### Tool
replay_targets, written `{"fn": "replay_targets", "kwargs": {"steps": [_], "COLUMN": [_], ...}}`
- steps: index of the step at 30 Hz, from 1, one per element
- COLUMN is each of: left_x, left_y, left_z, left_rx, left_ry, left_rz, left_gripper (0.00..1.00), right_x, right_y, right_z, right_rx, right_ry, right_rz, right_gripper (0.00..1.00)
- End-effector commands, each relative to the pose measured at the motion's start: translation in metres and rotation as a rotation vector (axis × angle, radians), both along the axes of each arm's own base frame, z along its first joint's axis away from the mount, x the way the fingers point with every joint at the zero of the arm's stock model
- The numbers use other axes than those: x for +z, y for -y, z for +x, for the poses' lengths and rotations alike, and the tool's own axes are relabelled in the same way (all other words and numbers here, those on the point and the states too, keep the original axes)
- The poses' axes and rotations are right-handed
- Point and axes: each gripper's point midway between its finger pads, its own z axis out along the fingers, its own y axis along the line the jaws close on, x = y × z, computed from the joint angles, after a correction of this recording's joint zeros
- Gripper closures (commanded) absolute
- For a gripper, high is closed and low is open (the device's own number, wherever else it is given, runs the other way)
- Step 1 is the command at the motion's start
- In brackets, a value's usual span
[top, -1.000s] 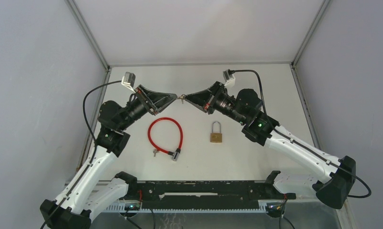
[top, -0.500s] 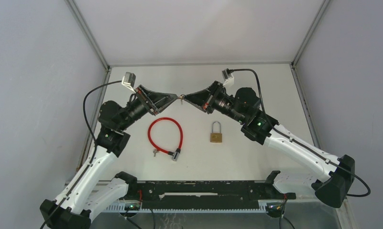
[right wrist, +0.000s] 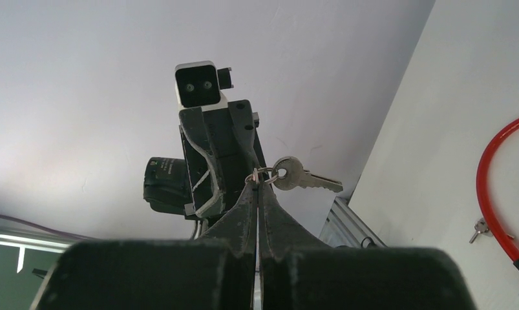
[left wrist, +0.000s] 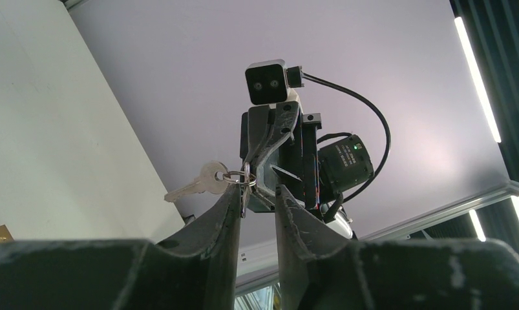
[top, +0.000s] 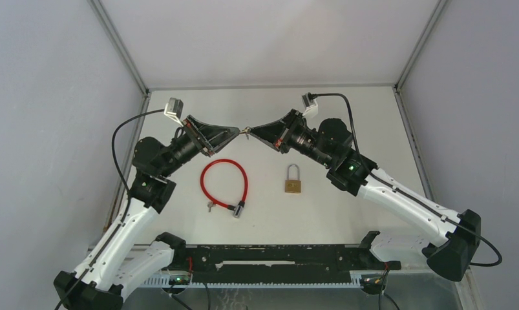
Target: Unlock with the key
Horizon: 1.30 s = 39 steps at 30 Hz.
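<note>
At the upper centre of the overhead view I find the two arms meeting tip to tip above the table (top: 347, 123). The left gripper (top: 238, 130) reaches in from the left of the frame and the right gripper (top: 252, 131) from the right. On the right wrist view the right gripper's jaws are pressed together with no gap showing, and they pinch the key ring (right wrist: 262, 173) at their very tips. The key (right wrist: 296, 175) hangs off that ring just right of the tips, its blade pointing toward the right edge of the frame, held up off the table. On the left wrist view the left gripper's jaws stand apart with a clear gap between them, so I record that hand as partly open. The ring sits right at the tip of the jaw on the left of that frame, and I cannot tell whether it touches. A thin metal piece hangs from the ring into the gap; I cannot identify it. The padlock (top: 293, 180) lies flat near the centre of the overhead view, below and right of the meeting point. Its shackle points toward the top of the frame and appears seated in the body, well apart from both grippers. The red cable lock (top: 224, 184) lies coiled to the left of the padlock, with small keys (top: 210, 206) at its lower left.
</note>
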Motion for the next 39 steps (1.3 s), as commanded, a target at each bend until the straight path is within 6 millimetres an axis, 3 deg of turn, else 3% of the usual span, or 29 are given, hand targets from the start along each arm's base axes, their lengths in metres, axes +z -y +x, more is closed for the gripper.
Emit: {"fn": "replay_targets", "kwargs": {"steps": [1, 10, 15, 21, 22, 24, 25, 26, 28, 30, 32, 36, 39], "left_x": [0.009, 0.008, 0.003, 0.001, -0.002, -0.017, -0.025, -0.041, -0.084, -0.142, -0.171, -0.202, -0.202], "left_y": [-0.001, -0.002, -0.003, -0.004, -0.004, -0.006, -0.008, -0.012, -0.026, -0.047, -0.063, -0.097, -0.103], "left_z": [-0.009, -0.01, -0.007, -0.005, -0.003, -0.001, 0.001, 0.003, 0.003, -0.009, -0.019, -0.032, -0.034], "left_rx": [-0.009, -0.005, 0.012, 0.031, 0.039, 0.053, 0.062, 0.075, 0.09, 0.056, 0.022, -0.015, -0.028], "left_ry": [0.045, 0.053, 0.028, -0.005, -0.008, -0.064, -0.091, -0.144, -0.296, -0.5, -0.574, -0.626, -0.592], "left_rz": [-0.013, 0.001, 0.023, 0.089, 0.121, 0.214, 0.274, 0.357, 0.571, 0.824, 0.987, 1.271, 1.346], "left_gripper": [0.7, 0.81, 1.0, 1.0, 1.0, 1.0, 1.0, 1.0, 1.0, 1.0, 1.0, 1.0, 1.0], "right_x": [0.038, 0.036, 0.035, 0.026, 0.02, 0.002, -0.011, -0.025, -0.05, -0.07, -0.089, -0.116, -0.127], "right_y": [0.008, 0.006, 0.004, 0.006, 0.007, 0.013, 0.021, 0.031, 0.055, 0.078, 0.094, 0.101, 0.09], "right_z": [-0.002, -0.003, -0.005, -0.008, -0.009, -0.007, -0.004, -0.001, 0.005, 0.005, 0.002, -0.008, -0.018], "right_rx": [-0.021, -0.02, -0.018, -0.018, -0.008, -0.003, -0.015, -0.037, -0.08, -0.111, -0.116, -0.039, 0.08], "right_ry": [0.081, 0.074, 0.072, 0.053, 0.04, -0.01, -0.044, -0.076, -0.091, -0.092, -0.093, -0.076, -0.032], "right_rz": [0.065, 0.061, 0.06, 0.017, 0.0, -0.062, -0.107, -0.161, -0.284, -0.397, -0.504, -0.638, -0.676], "right_gripper": [1.0, 1.0, 1.0, 1.0, 0.95, 0.5, 0.36, 0.28, 0.24, 0.24, 0.24, 0.27, 0.31]}}
